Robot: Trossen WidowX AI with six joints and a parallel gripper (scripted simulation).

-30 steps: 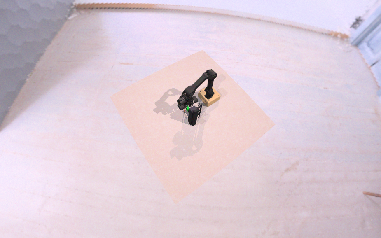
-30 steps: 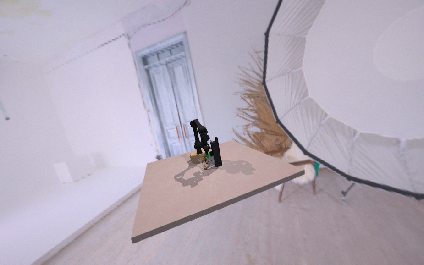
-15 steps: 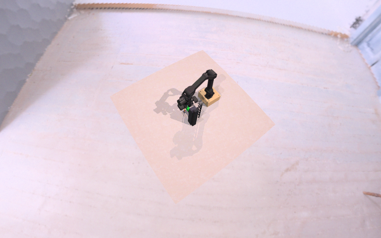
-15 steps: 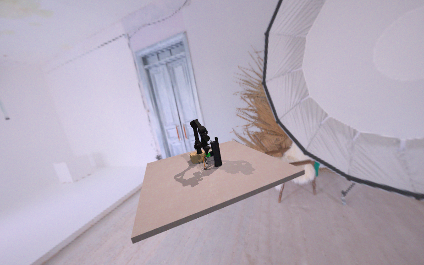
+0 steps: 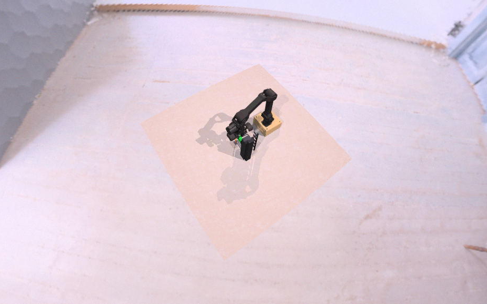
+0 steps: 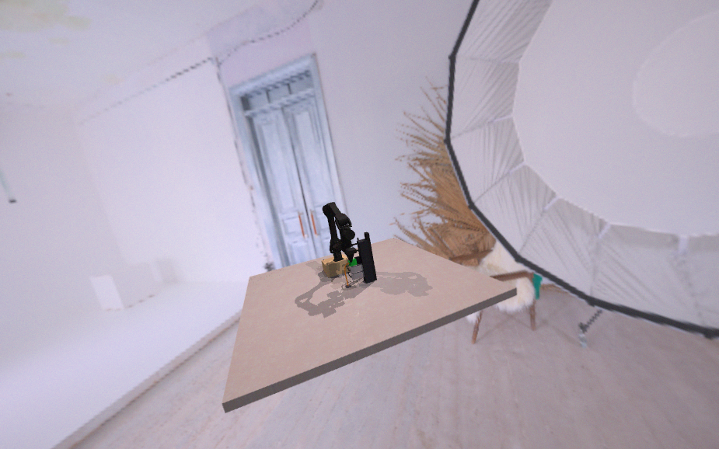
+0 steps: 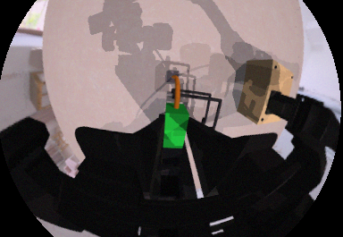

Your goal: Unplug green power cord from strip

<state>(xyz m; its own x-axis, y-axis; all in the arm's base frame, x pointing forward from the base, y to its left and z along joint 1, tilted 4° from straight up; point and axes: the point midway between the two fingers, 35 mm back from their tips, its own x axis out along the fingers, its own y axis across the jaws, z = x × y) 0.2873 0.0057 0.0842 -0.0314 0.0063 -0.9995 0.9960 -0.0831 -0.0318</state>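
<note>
Jaws pinch the green plug (image 7: pixel 175 125) by its flat sides, a small, rigid, light block that likely resists pulling from the power strip (image 5: pixel 246 146) just ahead.

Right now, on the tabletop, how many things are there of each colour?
Green: 1, the plug, gripped in the claw
Orange: 1, the cord
Black: 2, the power strip and the arm
Tan: 1, the arm's base block
Total: 5

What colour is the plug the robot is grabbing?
Bright green. The plug shows best in the wrist view, held between the jaws.
</note>
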